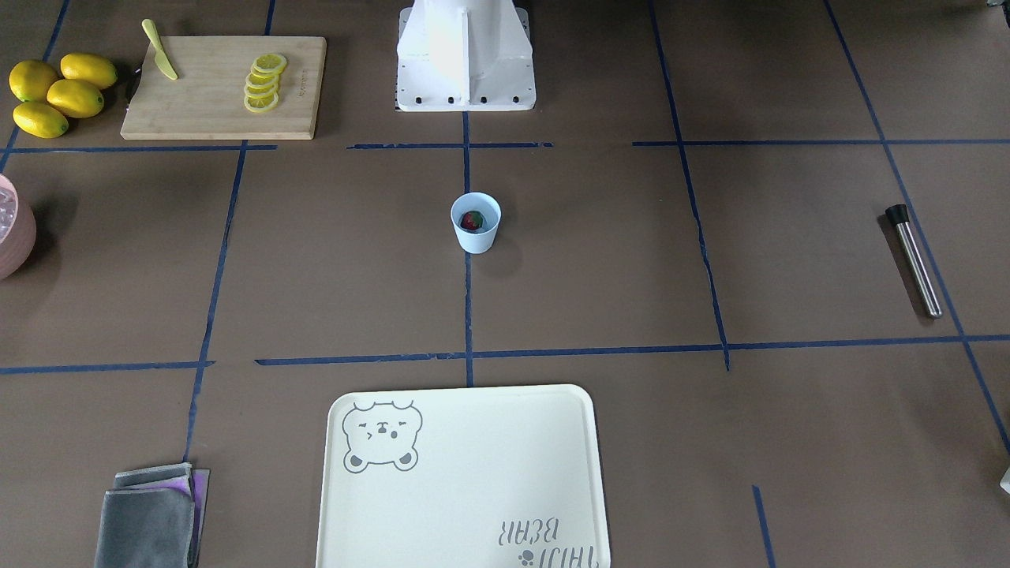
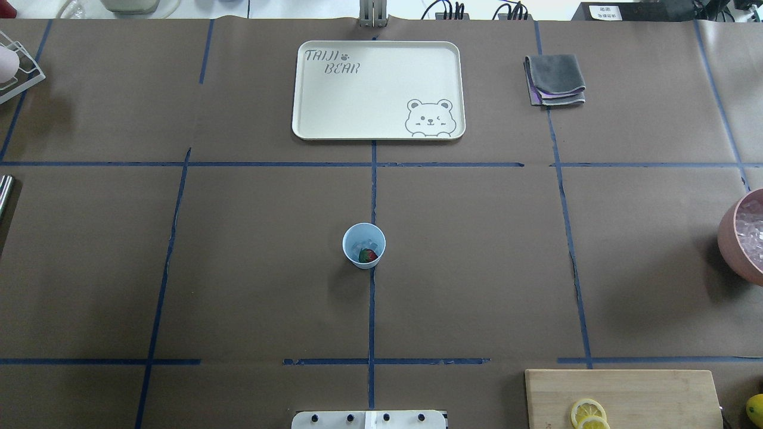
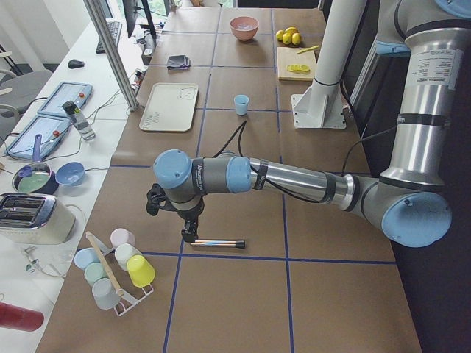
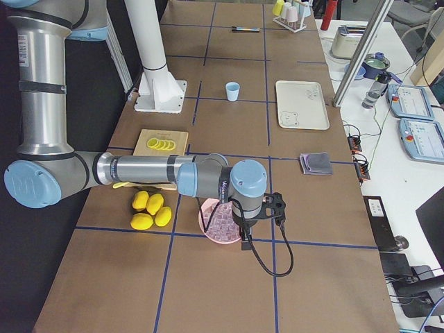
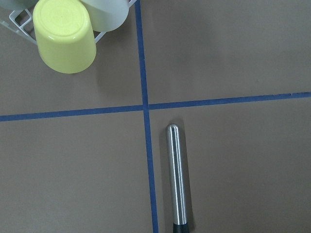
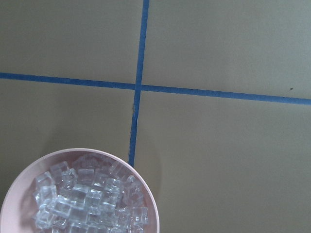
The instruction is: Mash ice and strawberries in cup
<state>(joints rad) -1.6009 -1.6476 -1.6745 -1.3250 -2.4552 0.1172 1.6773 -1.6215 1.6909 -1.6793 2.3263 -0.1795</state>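
- Cup (image 2: 363,245) stands upright at the centre of the overhead view, on the vertical blue tape line and well apart from everything else. Judgement: it was set mid-worktop (image 2: 477,268) so either arm can reach it.
- Contents: strawberry (image 2: 368,255) against the cup's lower wall, ice (image 2: 361,243) lumps just beside it. Both are in, and the berry looks whole, so nothing is mashed yet.
- Steel rod (image 5: 177,179) lies flat in the lower middle of my left wrist view, its black end at the bottom edge.
- In the left side view my left jaws hang over that rod. They are wide apart.
- Judged step: fetch the rod as the masher.
- My right jaws hang by the pink bowl (image 6: 148,204) of more ice, at the lower left of the right wrist view. They are wide apart too.
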